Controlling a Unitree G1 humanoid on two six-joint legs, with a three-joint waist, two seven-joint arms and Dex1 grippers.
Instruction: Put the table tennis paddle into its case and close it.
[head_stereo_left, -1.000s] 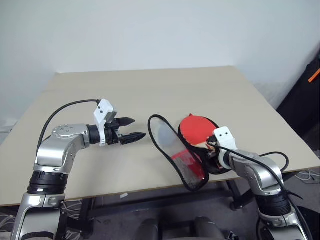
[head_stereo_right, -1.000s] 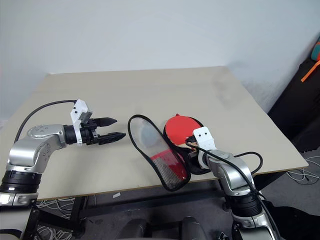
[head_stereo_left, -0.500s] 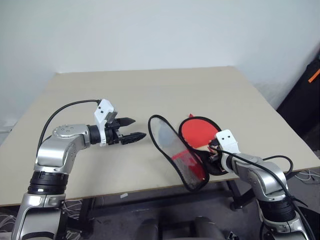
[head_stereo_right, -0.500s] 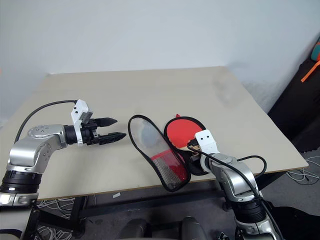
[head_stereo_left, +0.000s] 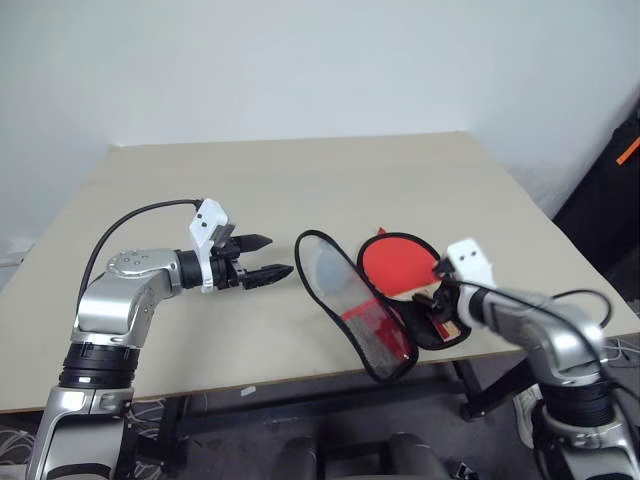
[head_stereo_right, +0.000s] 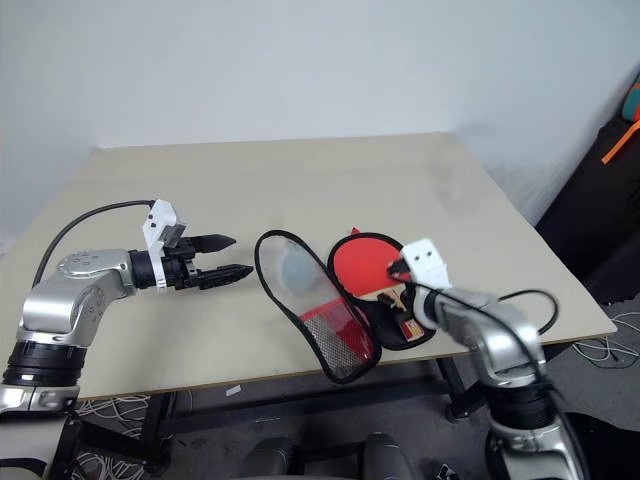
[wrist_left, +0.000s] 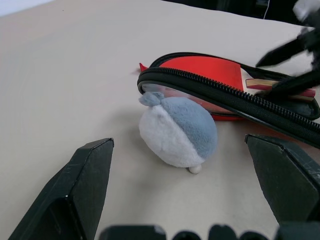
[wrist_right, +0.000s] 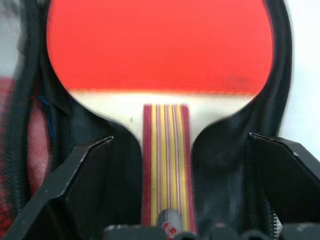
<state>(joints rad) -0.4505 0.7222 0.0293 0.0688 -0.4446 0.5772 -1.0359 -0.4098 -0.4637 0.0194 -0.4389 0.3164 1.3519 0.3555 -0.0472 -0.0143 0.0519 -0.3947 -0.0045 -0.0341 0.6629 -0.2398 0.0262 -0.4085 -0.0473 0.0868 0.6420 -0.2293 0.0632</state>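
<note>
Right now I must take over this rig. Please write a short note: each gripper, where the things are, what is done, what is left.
Left gripper: open, empty, hovering beside the case.
Right gripper: open, empty, above the paddle handle.
Paddle lies on the case's black half, near the table front edge; see-through flap stands open. A small grey toy sits by the flap.
Done: paddle placed.
Left: fold the flap over, zip shut.

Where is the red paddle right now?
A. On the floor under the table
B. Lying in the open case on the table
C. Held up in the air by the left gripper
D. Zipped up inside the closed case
B: the paddle lies on the black half of the case, whose see-through flap stands open, and neither gripper holds it.
</note>
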